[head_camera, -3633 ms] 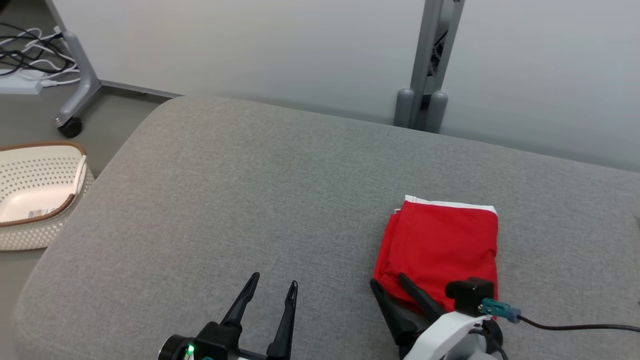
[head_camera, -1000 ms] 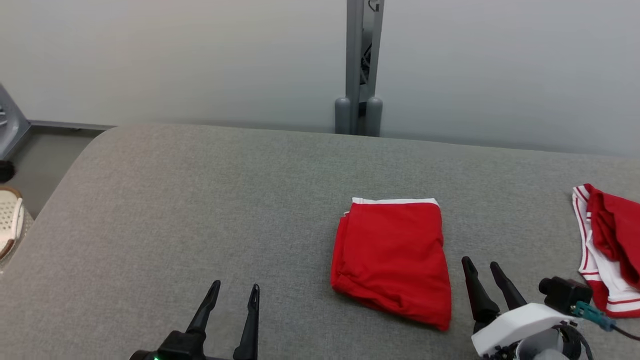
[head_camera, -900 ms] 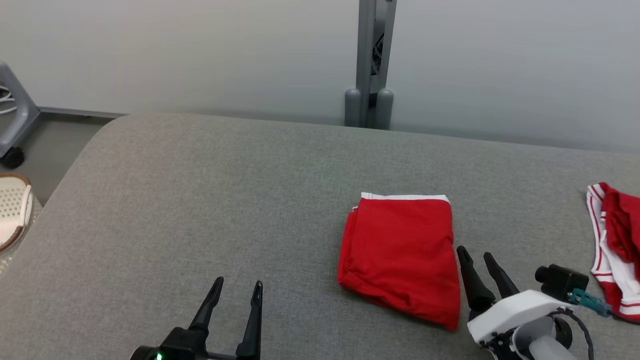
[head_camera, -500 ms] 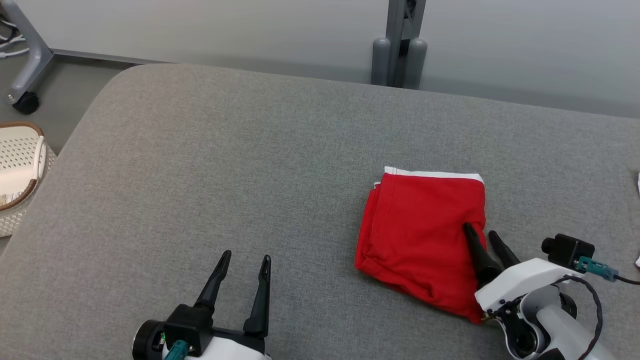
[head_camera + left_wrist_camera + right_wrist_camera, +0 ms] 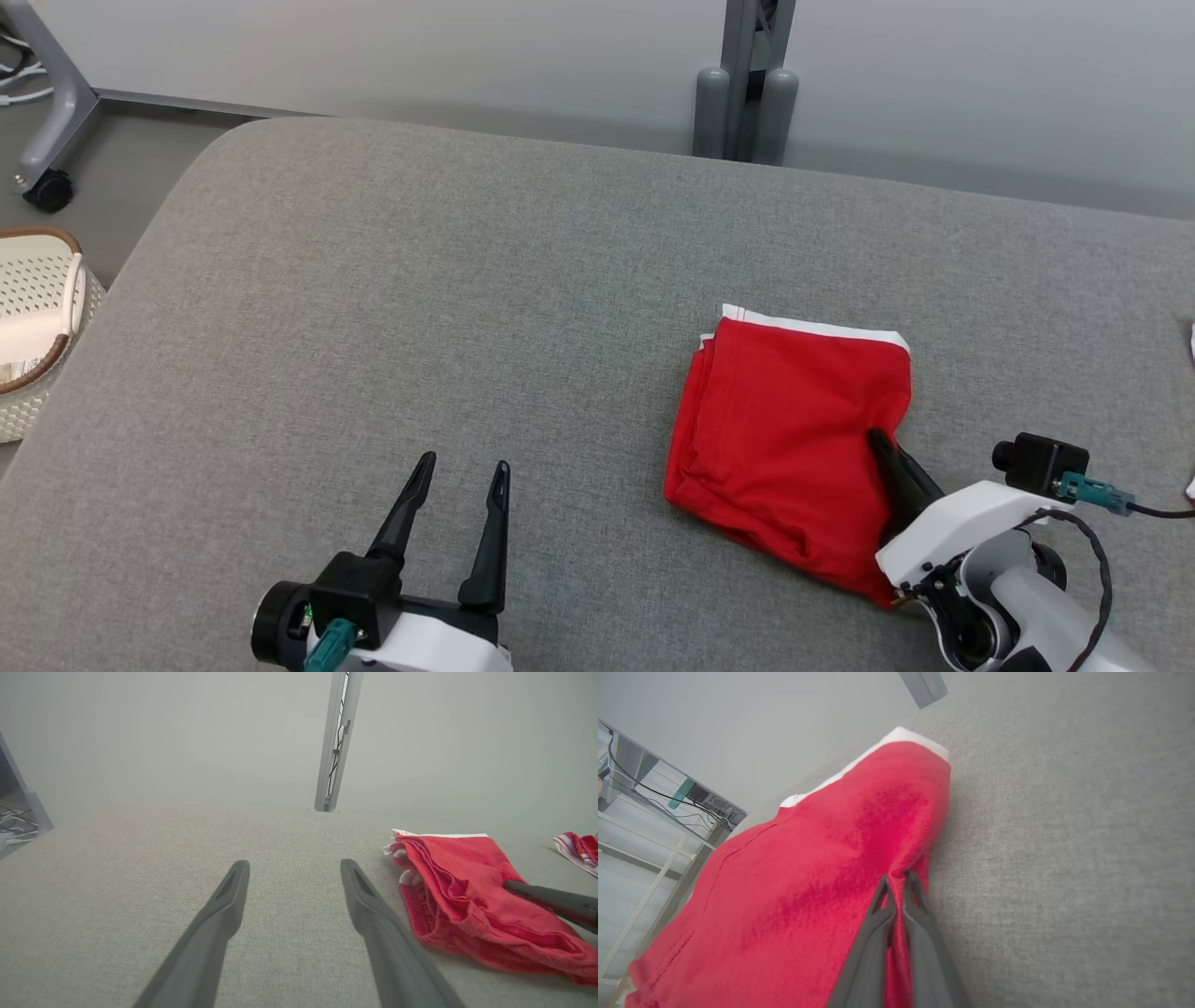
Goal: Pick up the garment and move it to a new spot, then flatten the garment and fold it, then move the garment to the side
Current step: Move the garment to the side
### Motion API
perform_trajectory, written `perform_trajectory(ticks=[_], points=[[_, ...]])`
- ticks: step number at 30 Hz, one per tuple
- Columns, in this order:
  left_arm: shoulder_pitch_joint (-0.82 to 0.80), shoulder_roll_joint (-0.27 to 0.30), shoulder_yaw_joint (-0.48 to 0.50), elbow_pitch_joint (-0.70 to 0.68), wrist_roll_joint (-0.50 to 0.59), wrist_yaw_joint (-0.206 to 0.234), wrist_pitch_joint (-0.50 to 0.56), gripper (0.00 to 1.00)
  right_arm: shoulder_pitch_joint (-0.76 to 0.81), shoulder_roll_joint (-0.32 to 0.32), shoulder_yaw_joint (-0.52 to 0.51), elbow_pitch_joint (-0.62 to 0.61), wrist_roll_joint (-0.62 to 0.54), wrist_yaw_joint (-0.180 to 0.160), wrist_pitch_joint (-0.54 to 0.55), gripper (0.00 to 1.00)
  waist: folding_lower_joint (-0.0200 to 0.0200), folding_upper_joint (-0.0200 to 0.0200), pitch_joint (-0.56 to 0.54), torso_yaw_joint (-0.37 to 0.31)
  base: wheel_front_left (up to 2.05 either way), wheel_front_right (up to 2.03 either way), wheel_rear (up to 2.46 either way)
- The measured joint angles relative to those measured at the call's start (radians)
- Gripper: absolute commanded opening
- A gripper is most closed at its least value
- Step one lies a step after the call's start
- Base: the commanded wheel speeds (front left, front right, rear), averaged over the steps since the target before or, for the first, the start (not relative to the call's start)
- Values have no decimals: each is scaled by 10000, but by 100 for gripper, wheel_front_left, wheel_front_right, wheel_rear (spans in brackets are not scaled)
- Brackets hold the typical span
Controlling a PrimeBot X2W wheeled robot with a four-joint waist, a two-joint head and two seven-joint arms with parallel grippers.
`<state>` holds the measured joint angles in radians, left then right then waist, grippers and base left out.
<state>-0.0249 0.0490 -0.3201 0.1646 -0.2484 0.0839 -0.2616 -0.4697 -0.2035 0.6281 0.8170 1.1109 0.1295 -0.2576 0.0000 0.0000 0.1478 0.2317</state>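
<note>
Right wrist view: right end effector (image 5: 896, 879) pinches the garment (image 5: 808, 882) at its edge.

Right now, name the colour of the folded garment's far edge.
White band on red garment; head view shows it best.

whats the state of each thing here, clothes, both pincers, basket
garment: folded, flat on the cushion, right edge pinched and puckered
right pincer: shut on the garment's right edge
left pincer: open, empty, apart from the garment
striped garment: crumpled, further right on the cushion, untouched
basket: upright beside the cushion's left end, contents unclear
</note>
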Motion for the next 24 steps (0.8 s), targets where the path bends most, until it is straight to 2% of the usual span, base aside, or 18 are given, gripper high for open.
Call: perform_trajectory(ticks=[4,10,19,24], points=[[20,0,46,0,0,23,0,100,-11,-73,113,-63,-224,2,-42,0,0,0,-104,-85,0,0,0],[171,-4,151,-42,25,38,0,100,96,-219,-617,-435,-1643,12,-40,0,1,0,-241,-495,0,0,0],[228,0,303,-94,182,-36,0,100,423,-295,-1191,-1200,-3691,12,-40,0,0,0,-490,-1616,0,0,0],[274,-2,330,-79,232,-100,0,100,586,-290,-1490,-1532,-4297,12,-40,0,0,0,-594,-2367,0,0,0]])
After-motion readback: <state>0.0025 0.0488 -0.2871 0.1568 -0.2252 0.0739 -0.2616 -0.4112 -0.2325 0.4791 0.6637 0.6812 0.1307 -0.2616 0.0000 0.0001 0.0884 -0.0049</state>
